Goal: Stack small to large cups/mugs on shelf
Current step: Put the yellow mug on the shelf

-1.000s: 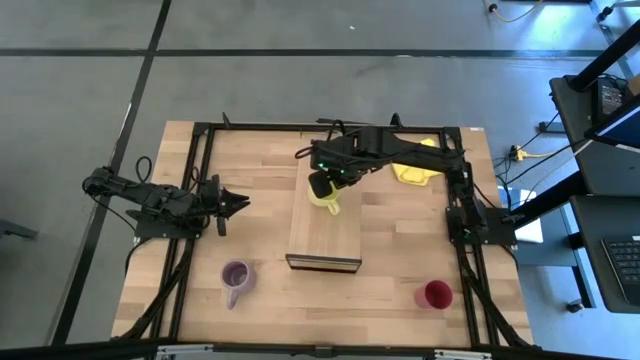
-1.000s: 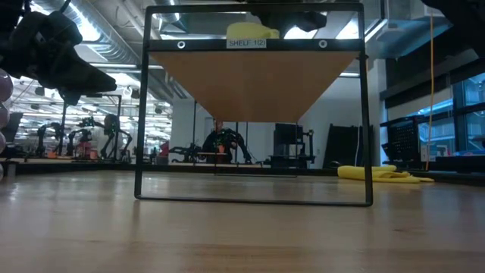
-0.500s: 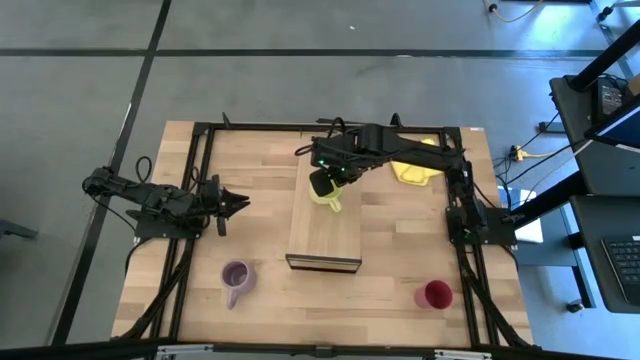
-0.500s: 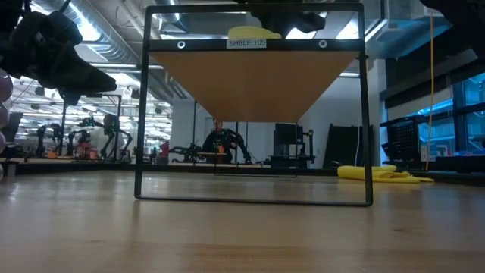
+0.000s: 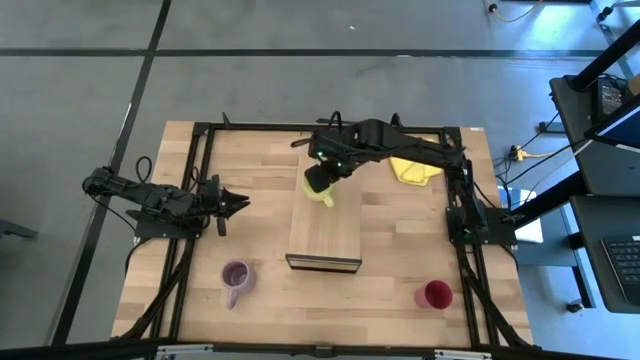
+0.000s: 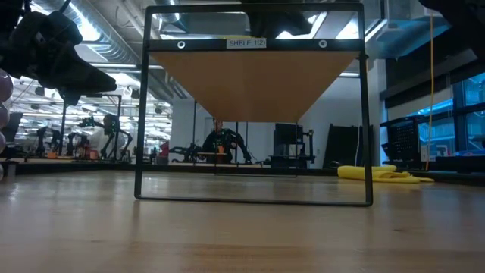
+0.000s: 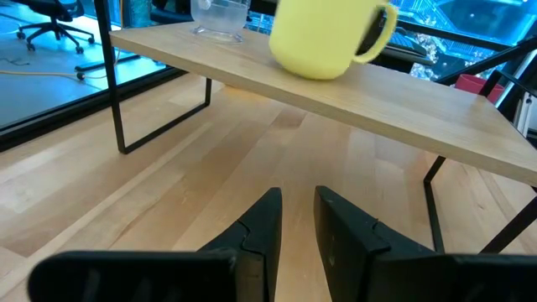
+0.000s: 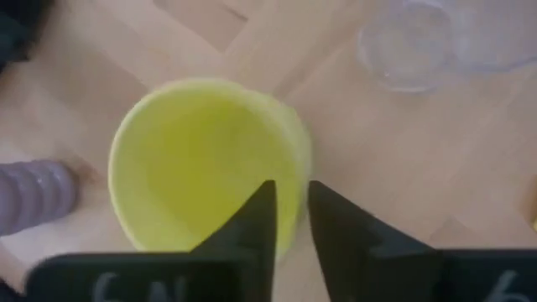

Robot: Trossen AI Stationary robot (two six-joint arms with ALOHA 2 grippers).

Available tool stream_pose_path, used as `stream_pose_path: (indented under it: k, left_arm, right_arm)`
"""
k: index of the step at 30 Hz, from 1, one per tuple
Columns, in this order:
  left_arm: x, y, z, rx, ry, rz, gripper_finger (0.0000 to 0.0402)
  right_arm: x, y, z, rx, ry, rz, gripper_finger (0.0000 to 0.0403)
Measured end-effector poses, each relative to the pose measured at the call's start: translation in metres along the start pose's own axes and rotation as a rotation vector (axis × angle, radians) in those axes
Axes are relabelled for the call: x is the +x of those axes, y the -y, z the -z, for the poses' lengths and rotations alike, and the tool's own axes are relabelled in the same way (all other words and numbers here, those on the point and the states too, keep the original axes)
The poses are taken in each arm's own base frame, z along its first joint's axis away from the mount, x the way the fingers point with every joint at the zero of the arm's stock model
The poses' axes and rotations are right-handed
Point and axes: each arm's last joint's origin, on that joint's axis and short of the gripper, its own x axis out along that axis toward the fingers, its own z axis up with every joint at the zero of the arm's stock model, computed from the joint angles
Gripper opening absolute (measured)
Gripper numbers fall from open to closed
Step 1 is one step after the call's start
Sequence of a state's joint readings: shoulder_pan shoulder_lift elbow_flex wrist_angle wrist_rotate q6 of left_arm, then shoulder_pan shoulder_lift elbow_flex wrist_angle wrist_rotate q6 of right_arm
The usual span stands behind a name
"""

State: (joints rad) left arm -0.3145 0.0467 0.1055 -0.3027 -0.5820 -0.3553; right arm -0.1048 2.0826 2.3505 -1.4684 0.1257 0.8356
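Our right gripper has its fingers nearly closed over the rim of the yellow-green mug, one inside and one outside, a hold that likely keeps it upright for setting down. The mug stands on the shelf near its far end, just beside the clear glass cup. It looks matte, empty and handled. Our left gripper waits apart with a narrow gap, holding nothing.
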Motion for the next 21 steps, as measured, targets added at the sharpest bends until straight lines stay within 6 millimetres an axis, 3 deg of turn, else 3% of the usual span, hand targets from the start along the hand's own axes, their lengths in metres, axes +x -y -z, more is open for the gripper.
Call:
stream_pose_path:
  k: [5,9,13,21]
  left_arm:
    - [0.000,0.000,0.000,0.000,0.000,0.000,0.0068]
    - [0.000,0.000,0.000,0.000,0.000,0.000,0.0068]
    - [0.000,0.000,0.000,0.000,0.000,0.000,0.0068]
    - [0.000,0.000,0.000,0.000,0.000,0.000,0.0068]
  right_arm:
    - [0.001,0.008,-0.002,-0.008,-0.031,0.038,0.0140]
    - [0.000,0.010,0.000,-0.069,-0.037,0.068,0.0162]
    - [-0.009,0.009,0.005,-0.165,0.007,0.105,0.0165]
    - [-0.054,0.008,0.026,-0.234,0.106,0.051,0.0138]
